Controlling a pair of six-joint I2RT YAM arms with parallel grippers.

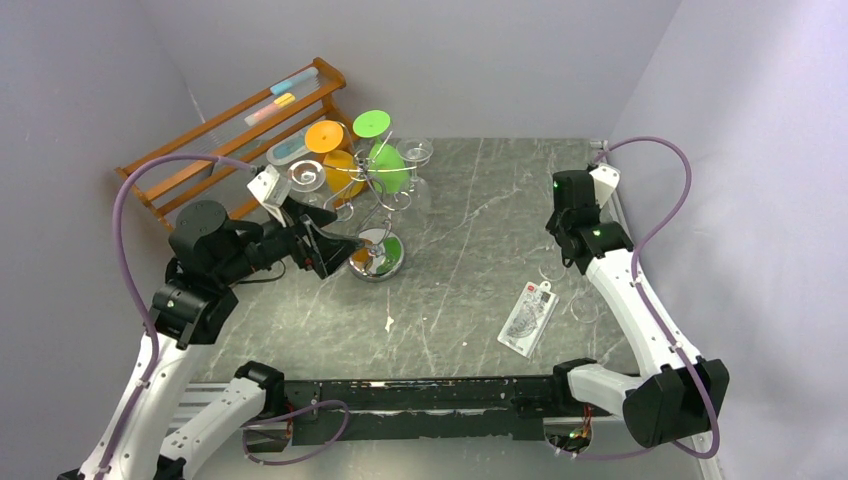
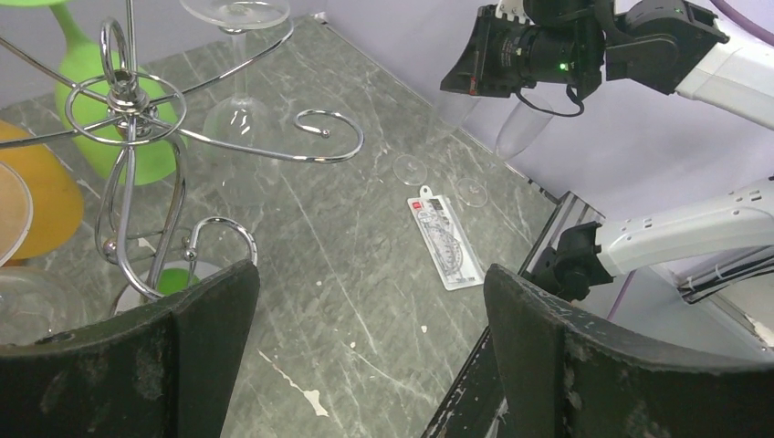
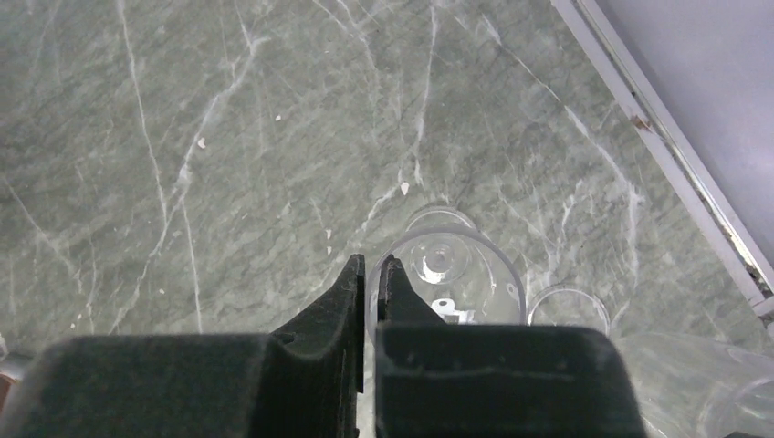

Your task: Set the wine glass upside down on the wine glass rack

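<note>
Closed right fingers (image 3: 319, 315) pinch rim of upright wine glass (image 3: 456, 265) near right edge of table (image 3: 183, 137). Empty left fingers (image 2: 183, 351) spread wide beside wine glass rack (image 2: 123, 96).

A brown wooden rack (image 1: 235, 122) stood at the far left; a flat white packet (image 1: 528, 318) lay on the grey table (image 1: 470, 200).

Bright even light, soft faint shadows, glints on wine glass rack (image 1: 378, 262)
</note>
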